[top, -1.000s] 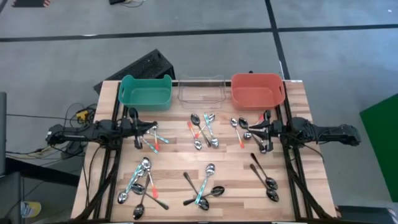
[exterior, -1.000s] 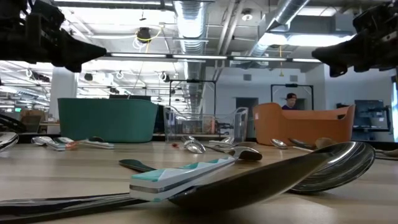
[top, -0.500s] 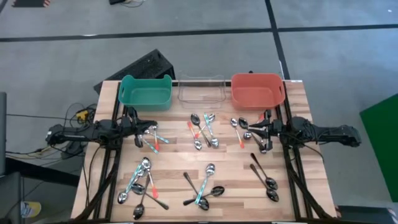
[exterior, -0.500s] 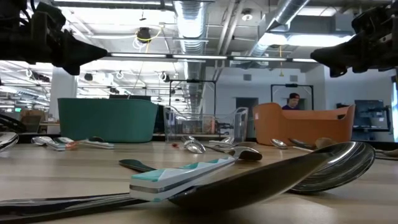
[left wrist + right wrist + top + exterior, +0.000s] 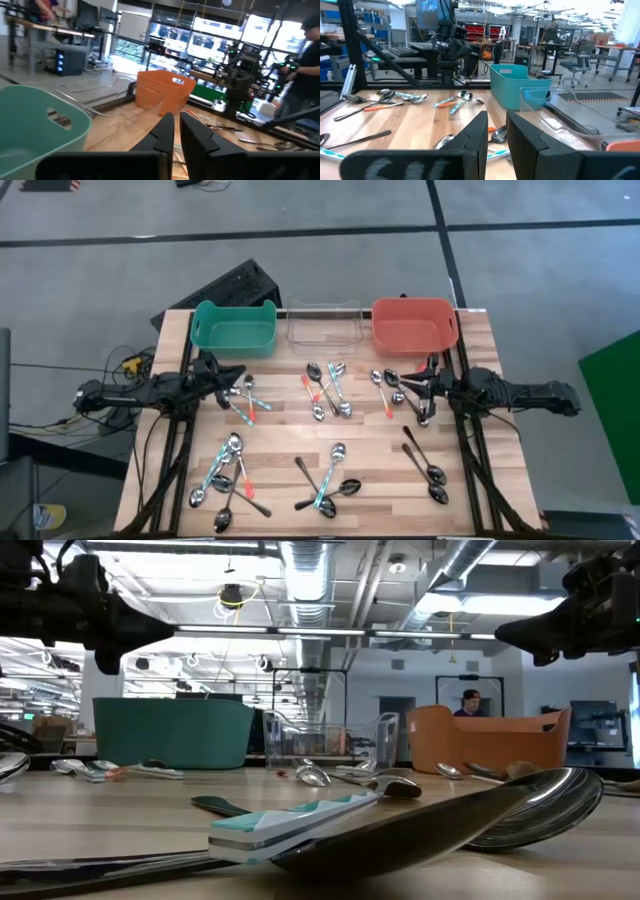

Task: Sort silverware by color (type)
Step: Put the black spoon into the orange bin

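The silverware lies flat on the wooden table in several loose heaps: at the left point(image 5: 243, 398), the middle point(image 5: 327, 390), the right point(image 5: 395, 385), and along the near side point(image 5: 225, 475), point(image 5: 328, 480), point(image 5: 425, 460). The spoons have shiny bowls and orange, teal or dark handles. My left gripper point(image 5: 225, 375) hangs level above the left heap, pointing toward the table's middle, with only a narrow slit between its fingers point(image 5: 176, 132) and nothing in it. My right gripper point(image 5: 415, 385) hangs level above the right heap, open and empty point(image 5: 496, 130).
Along the far edge stand a teal bin point(image 5: 234, 328), a clear bin point(image 5: 323, 325) and an orange bin point(image 5: 413, 325). One big spoon point(image 5: 400, 830) lies right in front of the low camera. A person point(image 5: 467, 700) stands in the room beyond the table.
My left gripper has rolled about its own pointing line and swung a little in place, without leaving its spot above the left heap. No spoon has moved.
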Tool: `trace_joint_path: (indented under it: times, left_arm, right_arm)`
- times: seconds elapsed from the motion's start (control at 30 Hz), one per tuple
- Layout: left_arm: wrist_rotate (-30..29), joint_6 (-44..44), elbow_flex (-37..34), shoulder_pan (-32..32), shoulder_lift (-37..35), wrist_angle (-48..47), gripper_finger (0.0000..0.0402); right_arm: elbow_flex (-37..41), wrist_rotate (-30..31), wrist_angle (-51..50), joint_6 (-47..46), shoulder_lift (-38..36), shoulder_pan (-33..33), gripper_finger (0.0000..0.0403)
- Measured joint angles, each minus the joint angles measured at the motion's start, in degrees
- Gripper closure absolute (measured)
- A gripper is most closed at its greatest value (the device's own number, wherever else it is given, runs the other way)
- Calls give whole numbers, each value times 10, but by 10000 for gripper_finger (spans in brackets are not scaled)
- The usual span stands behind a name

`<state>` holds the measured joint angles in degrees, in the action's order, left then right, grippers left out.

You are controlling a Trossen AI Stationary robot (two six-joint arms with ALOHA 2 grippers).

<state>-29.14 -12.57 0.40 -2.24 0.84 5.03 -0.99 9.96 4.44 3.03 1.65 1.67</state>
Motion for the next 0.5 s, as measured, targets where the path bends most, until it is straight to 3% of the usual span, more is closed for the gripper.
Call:
trace_joint_path:
  times: [0.33, 0.5]
  left_arm:
    - [-41, 3, 0, 0, 4, 1, 377]
    - [-9, 80, 0, 0, 8, 0, 364]
  right_arm:
    - [-2, 9, -30, -37, 0, 0, 310]
    - [-1, 92, -10, -52, 0, 0, 309]
